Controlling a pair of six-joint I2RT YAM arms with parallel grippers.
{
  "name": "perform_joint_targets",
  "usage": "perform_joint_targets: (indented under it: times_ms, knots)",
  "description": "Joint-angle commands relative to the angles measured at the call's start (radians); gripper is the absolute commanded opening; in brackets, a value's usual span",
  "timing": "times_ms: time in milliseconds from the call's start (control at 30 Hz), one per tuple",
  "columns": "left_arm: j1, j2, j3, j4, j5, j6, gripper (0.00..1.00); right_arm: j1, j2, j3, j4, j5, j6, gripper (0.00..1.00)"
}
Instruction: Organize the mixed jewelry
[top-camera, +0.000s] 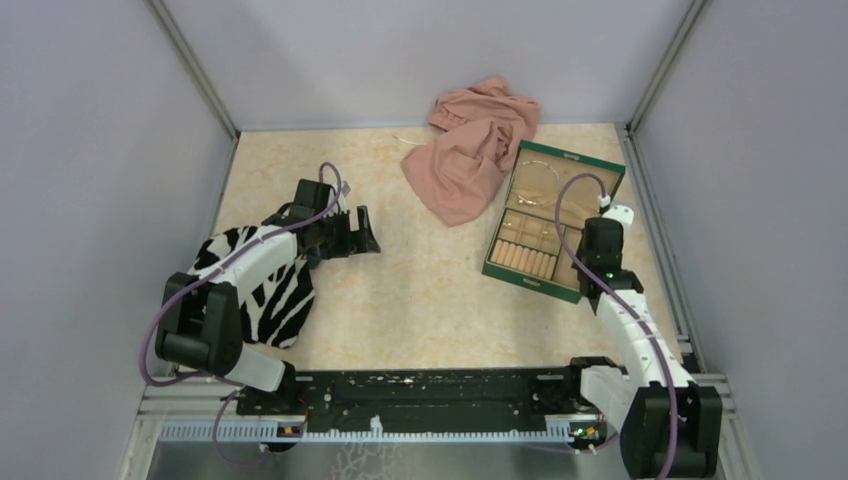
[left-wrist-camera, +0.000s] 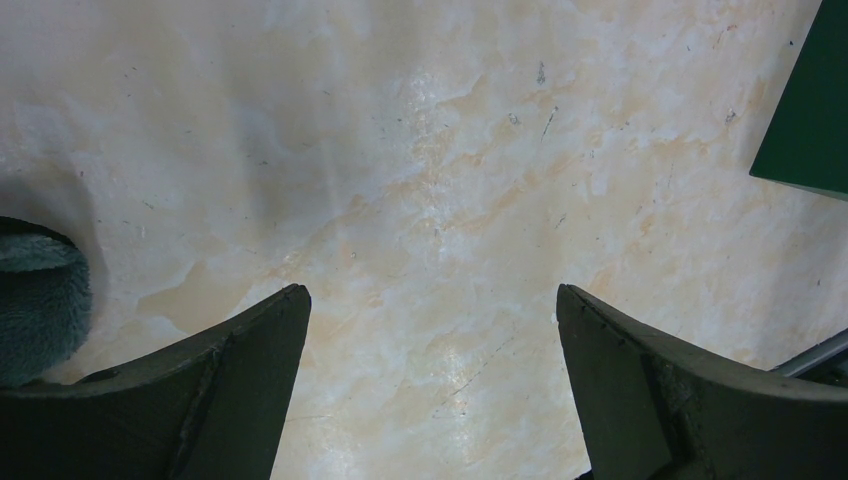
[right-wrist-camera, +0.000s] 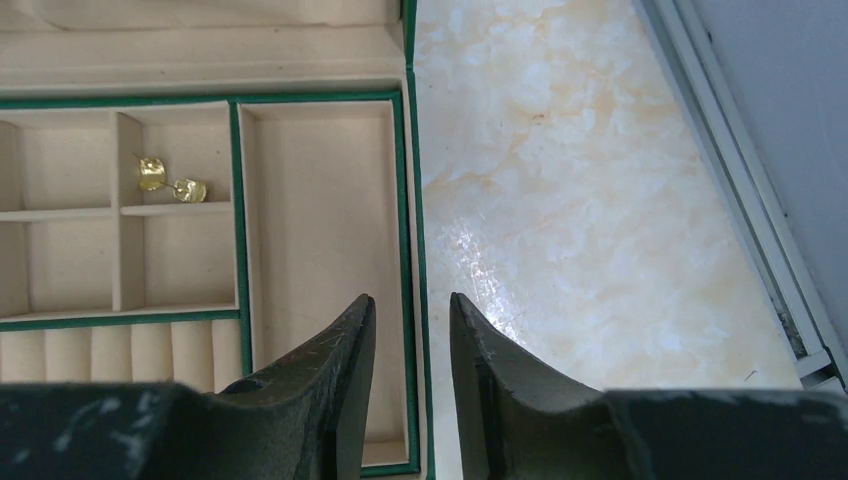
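Note:
A thin silvery chain necklace (top-camera: 538, 163) lies in a loop inside the open lid of the green jewelry box (top-camera: 497, 268). Two small gold-coloured pieces (right-wrist-camera: 170, 181) sit in a small compartment of the box (right-wrist-camera: 237, 210). My right gripper (right-wrist-camera: 412, 300) hovers over the box's right wall with its jaws a little apart and nothing between them; it also shows in the top view (top-camera: 607, 215). My left gripper (left-wrist-camera: 432, 300) is wide open and empty over bare table; in the top view (top-camera: 365, 232) it is left of centre, far from the box.
A pink cloth (top-camera: 470, 150) lies at the back, touching the box's lid, with a thin pale strand (top-camera: 405, 140) on the table beside it. A zebra-striped cloth (top-camera: 270, 295) lies under the left arm. A metal frame rail (right-wrist-camera: 745, 190) runs along the table's right edge.

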Motion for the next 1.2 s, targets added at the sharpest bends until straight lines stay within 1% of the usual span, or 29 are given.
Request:
perform_joint_targets:
  times_ms: [0,133,200,300,467,533,567,633,733,833,933,1067,1167]
  knots:
    - [0.003,-0.003,0.028,-0.006,0.003,0.013,0.99,0.000,-0.074,0.048,0.016,0.019,0.010,0.33]
    - [0.003,-0.002,0.028,-0.007,0.005,0.013,0.99,0.000,-0.098,0.093,0.003,0.003,0.000,0.33]
    - [0.003,-0.005,0.028,-0.007,0.013,0.014,0.99,0.001,-0.096,0.136,-0.020,0.023,0.007,0.35]
    - [0.003,-0.008,0.030,-0.006,0.016,0.014,0.99,0.000,-0.089,0.220,-0.046,0.026,0.023,0.36]
    - [0.003,-0.003,0.039,-0.007,0.018,0.011,0.99,0.001,-0.033,0.384,-0.043,-0.033,0.030,0.39]
    - [0.003,-0.003,0.042,-0.008,0.018,0.009,0.99,0.000,0.025,0.477,-0.056,-0.035,0.021,0.43]
    - [0.003,-0.006,0.041,-0.009,0.019,0.007,0.99,-0.001,0.059,0.529,-0.070,-0.026,0.021,0.46]
    - [0.003,-0.011,0.037,-0.007,0.019,0.004,0.99,-0.001,0.148,0.645,-0.114,-0.012,0.032,0.57]
    - [0.003,-0.023,0.030,-0.007,0.018,0.001,0.99,0.000,0.292,0.840,-0.179,-0.040,0.007,0.58]
    - [0.003,-0.037,0.028,-0.012,0.010,0.003,0.99,-0.002,0.436,0.973,-0.216,-0.085,-0.001,0.59]
    - [0.003,-0.048,0.028,-0.021,-0.002,0.010,0.99,-0.004,0.543,1.070,-0.232,-0.144,-0.006,0.59]
    - [0.003,-0.055,0.024,-0.024,-0.004,0.010,0.99,-0.004,0.676,1.194,-0.302,-0.224,-0.001,0.60]
    - [0.003,-0.057,0.021,-0.024,-0.005,0.008,0.99,-0.004,0.734,1.232,-0.327,-0.261,0.004,0.60]
